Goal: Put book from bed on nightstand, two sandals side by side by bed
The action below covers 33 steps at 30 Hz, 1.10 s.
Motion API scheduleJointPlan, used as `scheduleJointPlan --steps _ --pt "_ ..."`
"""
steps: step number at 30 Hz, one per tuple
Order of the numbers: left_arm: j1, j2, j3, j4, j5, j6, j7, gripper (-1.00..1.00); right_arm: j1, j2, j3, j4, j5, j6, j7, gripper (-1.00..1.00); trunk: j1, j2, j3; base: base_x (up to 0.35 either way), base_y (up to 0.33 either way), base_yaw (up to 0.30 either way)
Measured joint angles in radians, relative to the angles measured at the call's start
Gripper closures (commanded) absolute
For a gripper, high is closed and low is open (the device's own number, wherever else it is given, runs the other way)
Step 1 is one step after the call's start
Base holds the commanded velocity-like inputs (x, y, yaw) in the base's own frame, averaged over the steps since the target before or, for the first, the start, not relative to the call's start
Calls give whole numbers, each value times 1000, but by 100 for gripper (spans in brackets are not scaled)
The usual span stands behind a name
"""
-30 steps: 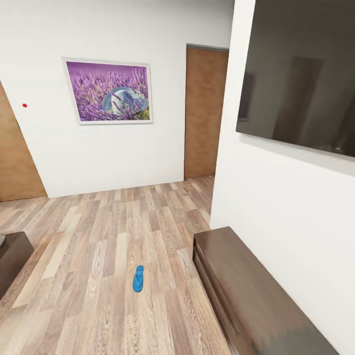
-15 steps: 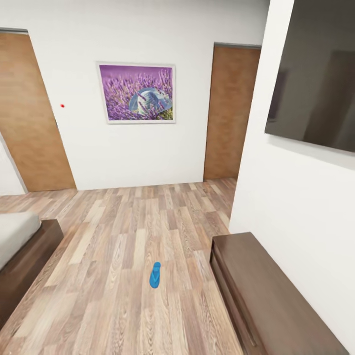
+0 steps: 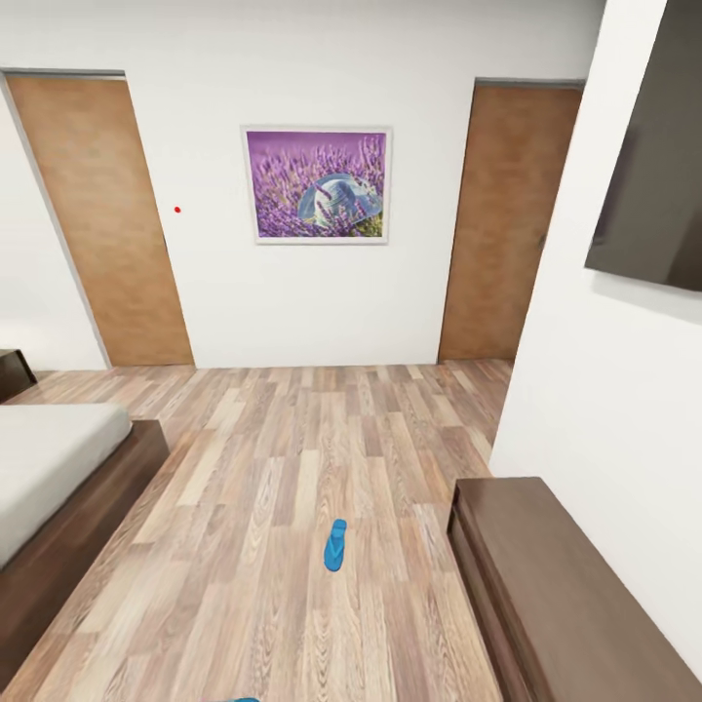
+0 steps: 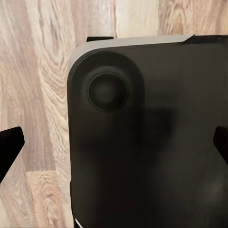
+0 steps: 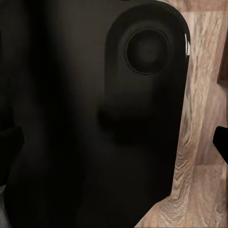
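One bright blue sandal lies flat on the wood-plank floor, between the bed at the left and a long dark bench. A sliver of blue shows at the picture's bottom edge; I cannot tell what it is. The bed has a grey mattress on a dark brown frame. A dark corner that may be the nightstand sits past the bed's far end. The book is out of view. My left gripper is open over a dark robot part. My right gripper also stands open, with one fingertip plainly showing.
A long low dark bench runs along the right wall under a dark screen. Two wooden doors flank a purple picture on the far wall. Open floor lies between bed and bench.
The camera has swung left, so the whole picture shifted right. The bed and the left door show more fully, and the dark corner has come into view. The sandal has not moved on the floor.
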<state>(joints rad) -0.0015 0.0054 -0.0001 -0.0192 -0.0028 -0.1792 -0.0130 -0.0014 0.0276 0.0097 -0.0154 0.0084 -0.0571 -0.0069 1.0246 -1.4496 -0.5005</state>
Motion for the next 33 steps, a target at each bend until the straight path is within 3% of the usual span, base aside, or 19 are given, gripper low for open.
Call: scheduleJointPlan --steps 8,22,33 --pt "0 -1 0 -1 0 -3 -3 -100 0 0 0 0 0 0 0 -100 0 0 0 224 0 38" --pt "0 0 0 0 0 -4 -4 -100 0 1 0 0 0 0 0 -100 0 0 0 81 0 14" --pt "0 0 0 0 0 -4 -4 -100 0 2 0 0 0 0 0 -100 0 0 0 104 0 204"
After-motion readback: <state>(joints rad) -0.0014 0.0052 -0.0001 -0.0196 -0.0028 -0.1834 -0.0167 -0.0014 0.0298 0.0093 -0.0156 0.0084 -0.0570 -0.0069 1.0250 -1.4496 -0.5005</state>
